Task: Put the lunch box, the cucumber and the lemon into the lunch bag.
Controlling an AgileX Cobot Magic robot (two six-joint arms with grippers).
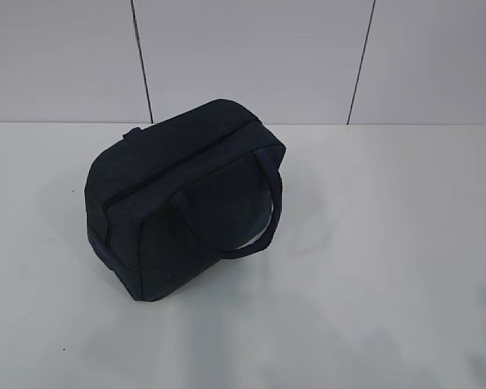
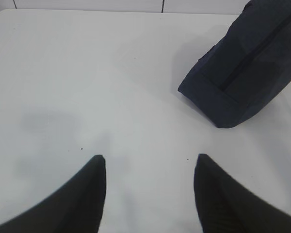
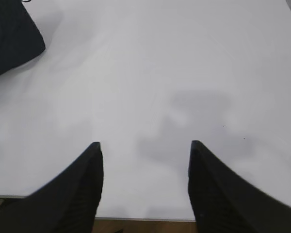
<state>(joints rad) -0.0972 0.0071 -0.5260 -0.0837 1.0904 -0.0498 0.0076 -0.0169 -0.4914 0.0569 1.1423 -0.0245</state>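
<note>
The dark navy lunch bag (image 1: 182,198) stands on the white table left of centre, its zipper closed along the top and a looped handle (image 1: 259,207) hanging down its front side. It also shows at the upper right of the left wrist view (image 2: 247,73) and at the upper left corner of the right wrist view (image 3: 9,34). The lunch box, the cucumber and the lemon are out of view. My left gripper (image 2: 149,160) is open and empty above bare table. My right gripper (image 3: 144,145) is open and empty near the table's front edge. Neither gripper shows in the exterior view.
The white table (image 1: 373,243) runs back to a grey panelled wall (image 1: 251,57). The table's front edge (image 3: 145,219) lies just under my right gripper.
</note>
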